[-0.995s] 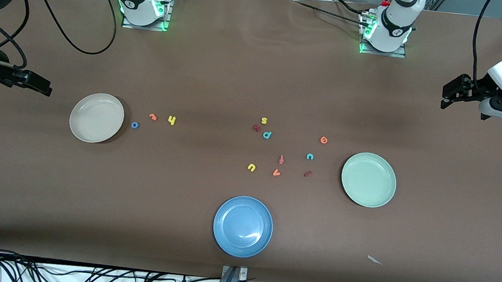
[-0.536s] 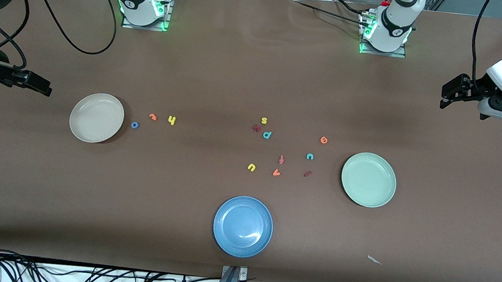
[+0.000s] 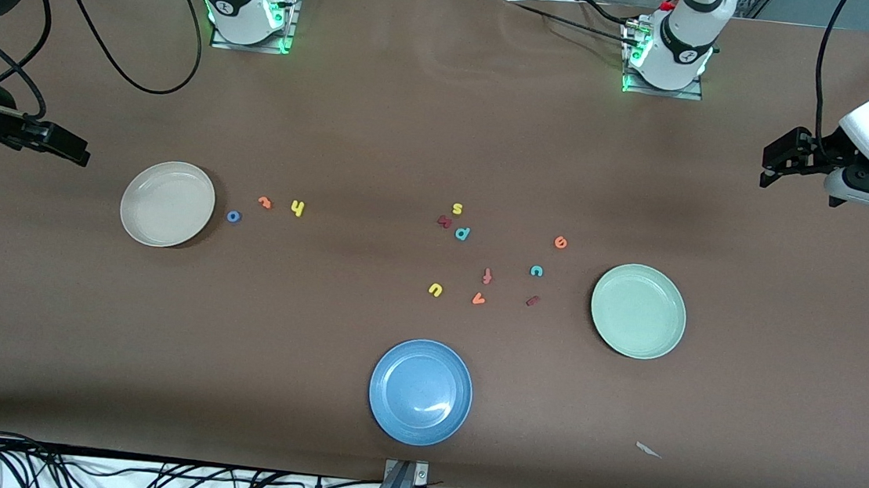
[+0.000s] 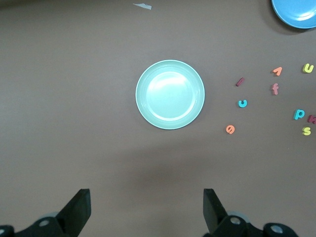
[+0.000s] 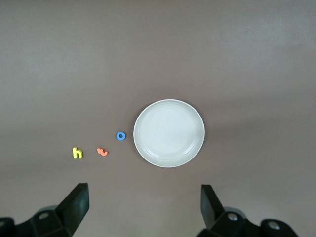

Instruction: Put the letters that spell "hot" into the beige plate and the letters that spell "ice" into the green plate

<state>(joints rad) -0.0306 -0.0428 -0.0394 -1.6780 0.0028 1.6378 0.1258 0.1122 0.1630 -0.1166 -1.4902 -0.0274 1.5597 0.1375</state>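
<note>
Blue plate [image 3: 420, 391] nearest the camera. Farther: green plate [image 3: 638, 310] bare; i [image 3: 532, 300], c [image 3: 536, 271], e [image 3: 560, 242] beside it on the worktop [image 3: 381, 129]. Beige plate [image 3: 167, 203] bare; o [image 3: 233, 216], t [image 3: 265, 202], h [image 3: 297, 208] alongside. Left end effector [image 3: 774, 160] and right end effector [image 3: 69, 148] released, aloft at the worktop's ends.

The blue plate [image 3: 421, 392] sits nearest the front camera on the brown tabletop [image 3: 381, 137]. Loose letters lie farther back: yellow s [image 3: 457, 209], yellow u [image 3: 435, 290], teal p [image 3: 462, 234], orange v [image 3: 478, 299].
</note>
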